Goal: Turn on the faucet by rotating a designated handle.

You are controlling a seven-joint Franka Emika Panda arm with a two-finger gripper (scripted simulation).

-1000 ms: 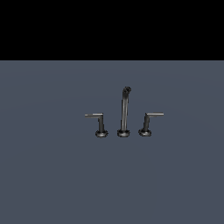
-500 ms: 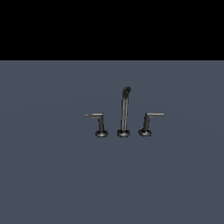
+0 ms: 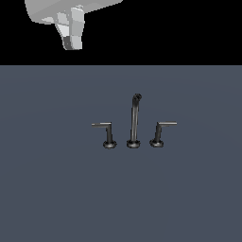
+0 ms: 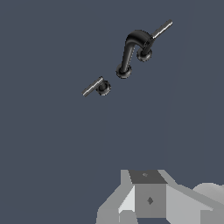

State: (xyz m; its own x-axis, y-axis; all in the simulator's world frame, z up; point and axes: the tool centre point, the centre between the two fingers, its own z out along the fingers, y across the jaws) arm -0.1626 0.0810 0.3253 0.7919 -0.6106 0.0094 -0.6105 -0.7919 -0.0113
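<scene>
Grey floor (image 3: pixel 47 189), faucet (image 3: pixel 133 124) central, end effector (image 3: pixel 71 40) high

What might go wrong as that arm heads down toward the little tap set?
1. The gripper hangs high and far from the faucet, so a long approach leaves room for aiming error.
2. The handle with the upright post has a near twin with a slanted post on the spout's other side; the arm could go for the wrong one.
3. The tall spout stands between them and rises above both levers, so the descending gripper may bump it.
</scene>
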